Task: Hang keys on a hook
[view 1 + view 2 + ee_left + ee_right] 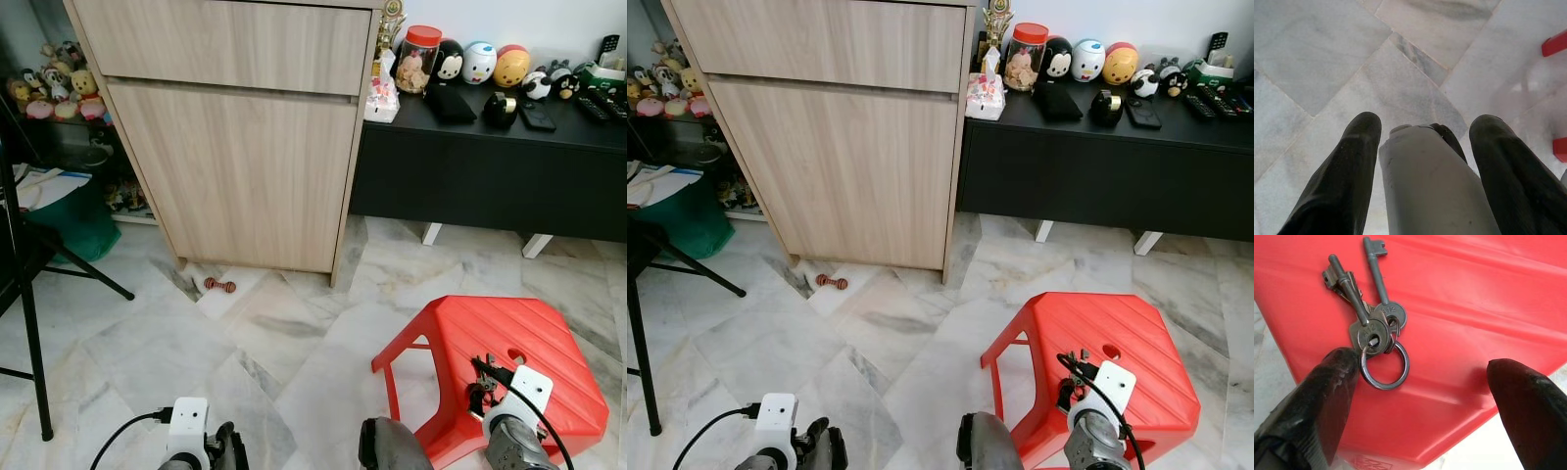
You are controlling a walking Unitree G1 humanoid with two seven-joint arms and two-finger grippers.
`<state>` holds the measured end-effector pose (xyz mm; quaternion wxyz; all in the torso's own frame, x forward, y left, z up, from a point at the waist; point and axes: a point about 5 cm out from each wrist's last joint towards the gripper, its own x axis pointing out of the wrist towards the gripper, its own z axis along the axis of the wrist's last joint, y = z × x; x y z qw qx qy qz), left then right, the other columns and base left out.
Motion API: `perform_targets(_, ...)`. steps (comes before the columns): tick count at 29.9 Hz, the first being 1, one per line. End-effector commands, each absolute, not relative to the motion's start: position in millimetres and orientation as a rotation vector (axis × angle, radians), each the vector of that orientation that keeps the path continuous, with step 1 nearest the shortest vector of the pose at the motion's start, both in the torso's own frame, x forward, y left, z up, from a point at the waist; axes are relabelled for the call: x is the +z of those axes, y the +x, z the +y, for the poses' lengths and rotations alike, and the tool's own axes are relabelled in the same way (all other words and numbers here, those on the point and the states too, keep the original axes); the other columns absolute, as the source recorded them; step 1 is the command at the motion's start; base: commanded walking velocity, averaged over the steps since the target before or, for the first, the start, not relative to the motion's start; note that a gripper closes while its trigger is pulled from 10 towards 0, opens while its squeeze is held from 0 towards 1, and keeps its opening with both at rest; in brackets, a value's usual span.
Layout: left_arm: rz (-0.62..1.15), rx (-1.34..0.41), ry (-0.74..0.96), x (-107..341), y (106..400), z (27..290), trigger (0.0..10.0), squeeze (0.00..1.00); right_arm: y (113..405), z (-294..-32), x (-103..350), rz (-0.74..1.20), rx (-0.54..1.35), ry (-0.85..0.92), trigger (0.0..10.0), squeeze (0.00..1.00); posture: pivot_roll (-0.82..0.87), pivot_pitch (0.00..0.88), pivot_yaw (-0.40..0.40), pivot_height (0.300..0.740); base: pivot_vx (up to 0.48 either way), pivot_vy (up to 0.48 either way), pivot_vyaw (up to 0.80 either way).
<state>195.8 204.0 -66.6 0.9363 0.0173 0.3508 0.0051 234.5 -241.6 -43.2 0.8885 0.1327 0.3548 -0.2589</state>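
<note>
Red plastic: the stool (pixel 495 357) stands on the marble floor (pixel 245 343) at the robot's right, with the right arm's wrist above its near edge.
Head views, arms: two; the right one is over the stool, the left hangs low over bare floor, well apart from it.
Head views, hook: none can be made out on the wooden cabinet (pixel 235 137) or near the black sideboard (pixel 490 147).
Left wrist view: left gripper (pixel 1425 161) spread wide, holding nothing, marble tiles beneath.
Right wrist view, keys (pixel 1364 320): one bunch on one ring, three keys as far as I can count, lying flat on the stool.
Right wrist view, gripper: right gripper (pixel 1422 374) wide and empty; the ring lies just beside one fingertip, the shafts pointing away from the gripper.
Judgement: the right arm is nearer; the grasp calls for centring on the ring.
</note>
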Motion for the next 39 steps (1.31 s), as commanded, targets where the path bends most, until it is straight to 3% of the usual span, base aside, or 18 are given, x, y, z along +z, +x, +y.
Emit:
perform_targets(1, 0.87, -0.007, 0.021, -87.4, 159.6, 198.9, 10.0, 0.0, 231.5, -240.9, -46.1, 0.765, -0.52, 0.277, 8.2, 0.0, 0.1, 0.127, -0.094, 0.597, 0.0, 0.0, 0.0)
perform_targets(2, 0.87, -0.008, 0.02, -87.4, 159.6, 198.8, 10.0, 0.0, 231.5, -240.5, -46.2, 0.765, -0.519, 0.279, 1.5, 0.0, 0.1, 0.127, -0.094, 0.597, 0.0, 0.0, 0.0)
perform_targets(3, 0.869, -0.008, 0.019, -87.4, 159.7, 198.6, 10.0, 0.0, 231.4, -240.2, -46.3, 0.764, -0.517, 0.28, 0.0, 0.0, 0.1, 0.127, -0.096, 0.597, 0.0, 0.0, 0.0)
perform_targets(39, 0.855, -0.01, 0.024, -83.8, 169.8, 197.3, 10.0, 0.0, 244.8, -228.2, -39.9, 0.736, -0.434, 0.198, 0.0, 0.0, 0.11, 0.1, -0.1, 0.597, 0.0, 0.0, 0.0)
